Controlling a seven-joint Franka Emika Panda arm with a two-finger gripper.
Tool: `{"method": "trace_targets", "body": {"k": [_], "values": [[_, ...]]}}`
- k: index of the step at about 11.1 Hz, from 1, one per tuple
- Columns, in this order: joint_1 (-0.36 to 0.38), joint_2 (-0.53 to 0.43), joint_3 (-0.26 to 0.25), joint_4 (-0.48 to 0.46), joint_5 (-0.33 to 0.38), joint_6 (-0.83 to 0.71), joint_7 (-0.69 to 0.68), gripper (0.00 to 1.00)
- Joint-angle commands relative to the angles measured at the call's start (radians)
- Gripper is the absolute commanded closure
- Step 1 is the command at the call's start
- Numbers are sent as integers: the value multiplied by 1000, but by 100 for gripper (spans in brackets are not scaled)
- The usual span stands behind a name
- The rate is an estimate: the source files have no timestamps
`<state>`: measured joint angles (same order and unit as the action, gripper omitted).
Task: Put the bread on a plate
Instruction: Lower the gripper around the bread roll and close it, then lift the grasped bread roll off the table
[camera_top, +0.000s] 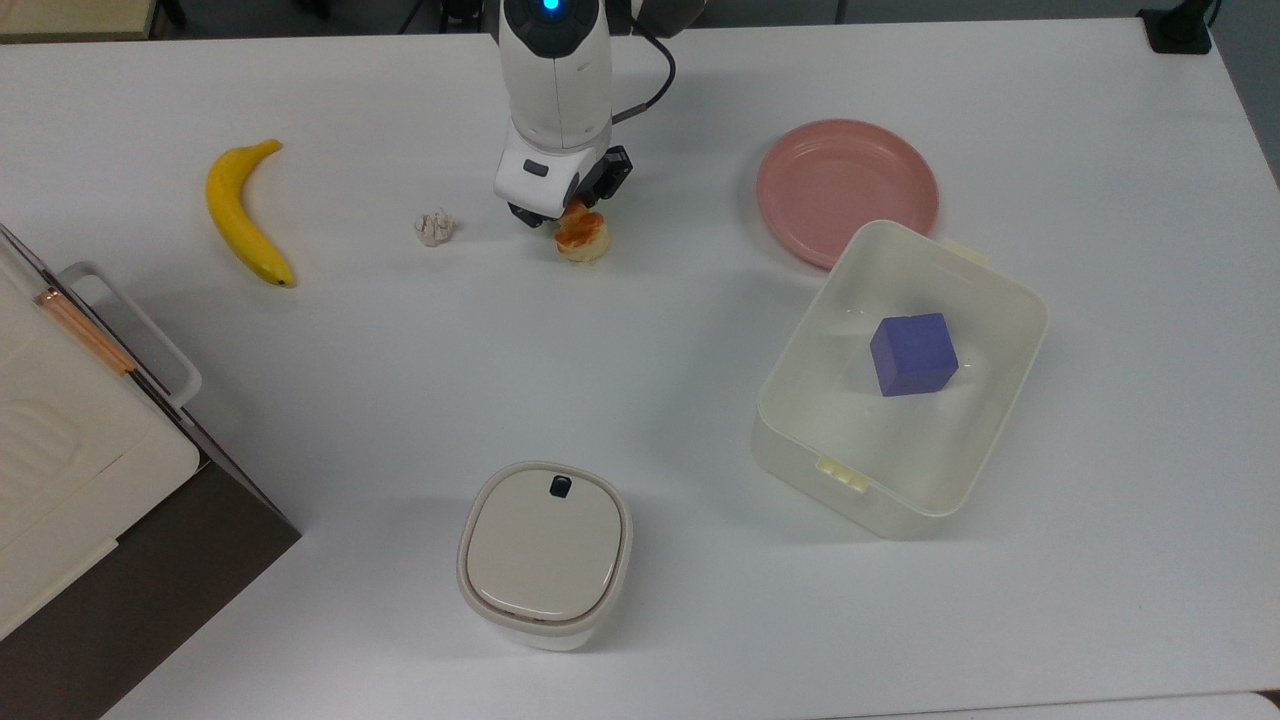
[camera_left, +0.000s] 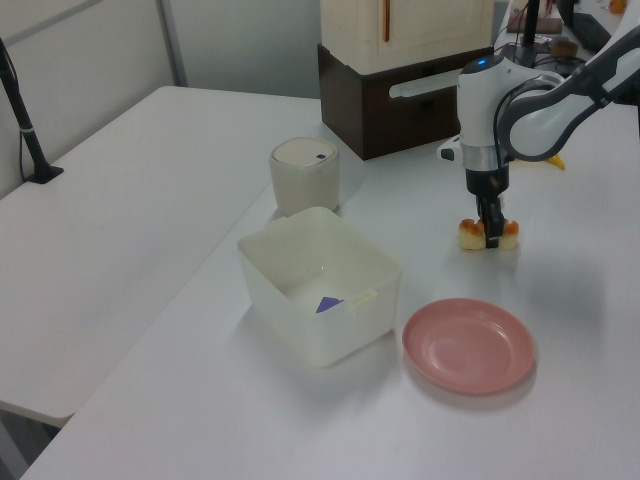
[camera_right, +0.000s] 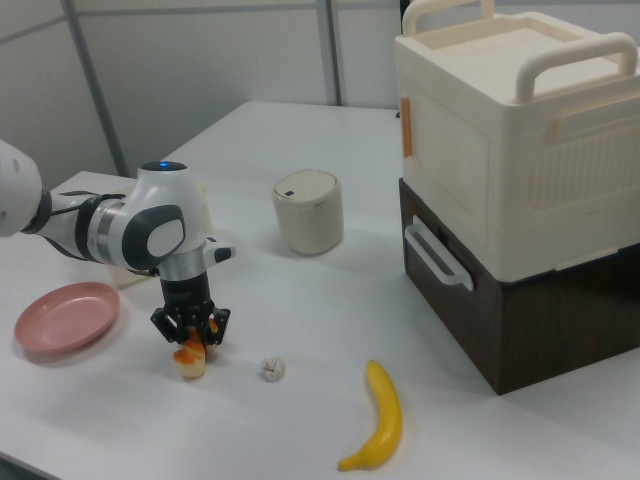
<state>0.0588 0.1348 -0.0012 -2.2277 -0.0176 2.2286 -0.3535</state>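
Bystanders on the white table

A banana and a small whitish lump lie apart; a purple cube sits inside the cream tub; a lidded canister stands near a cream-and-brown cabinet.

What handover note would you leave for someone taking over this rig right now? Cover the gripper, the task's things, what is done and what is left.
Gripper: down at the table, fingers on either side of the small cream loaf of bread with an orange-brown glazed top; a firm grip cannot be confirmed.
Bread: on the white table, not lifted as far as the views show.
Round salmon-pink plate: bare, toward the top view's right of the bread, beside the cream tub that holds a purple cube.
Done: gripper brought to the bread.
Left: secure the grasp, lift, carry to the plate, release.
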Motion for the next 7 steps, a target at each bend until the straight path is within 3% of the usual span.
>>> {"method": "trace_targets", "body": {"k": [1, 4, 7], "values": [[15, -44, -16, 17, 1, -32, -7, 100], [15, -92, -16, 74, 33, -116, 4, 100], [13, -115, -17, 195, 65, -228, 16, 100]]}}
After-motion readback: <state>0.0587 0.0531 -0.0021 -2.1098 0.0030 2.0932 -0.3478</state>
